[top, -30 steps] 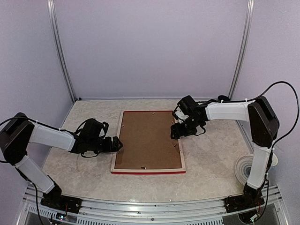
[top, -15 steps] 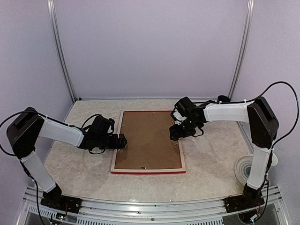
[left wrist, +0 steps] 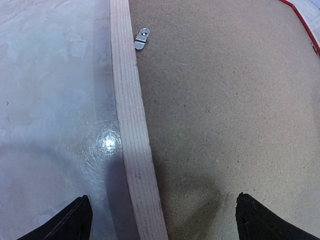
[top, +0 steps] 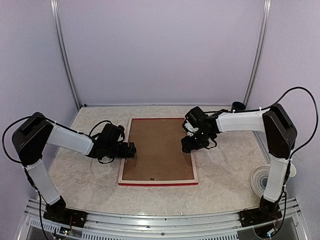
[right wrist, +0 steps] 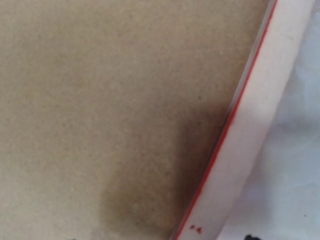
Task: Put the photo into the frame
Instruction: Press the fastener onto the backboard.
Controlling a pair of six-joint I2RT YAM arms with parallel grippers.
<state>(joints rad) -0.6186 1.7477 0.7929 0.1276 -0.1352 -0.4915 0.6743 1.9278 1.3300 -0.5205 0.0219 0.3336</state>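
Two arms: reached low to opposite sides of the frame [top: 158, 183], which lay face down on the table [top: 225, 170].
Change: left gripper [top: 131, 149] had slid in to the left rail; securing the backing seemed next.
Left jaws: wide apart, empty, straddling that rail.
Right gripper [top: 187, 146]: over the right rail; jaws part open.
Photo: unseen; backing panel [top: 157, 149] filled the opening.
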